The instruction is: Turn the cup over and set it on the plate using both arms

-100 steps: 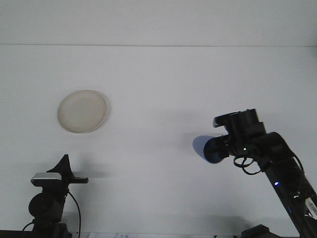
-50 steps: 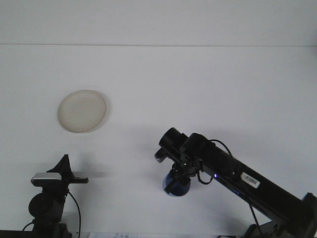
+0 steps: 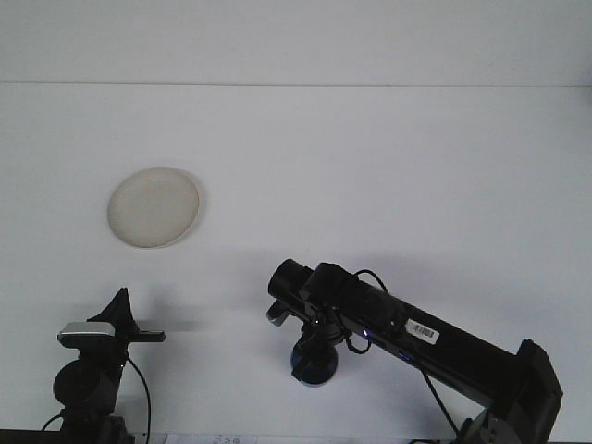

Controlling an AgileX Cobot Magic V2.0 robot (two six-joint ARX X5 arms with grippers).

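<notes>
R jaws (image 3: pixel 311 347) grip blue cup (image 3: pixel 313 363) at bottom centre; L jaws (image 3: pixel 139 333) state unclear. Should set cup upright, steady, for 2nd arm toward plate (image 3: pixel 154 207).

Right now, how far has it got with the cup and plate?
Partway. The right arm has the blue cup under its gripper low near the table's front edge, so pickup looks done. Whether it is flipped, I cannot tell. The plate at far left is bare, and the left gripper waits apart; placing remains.
</notes>
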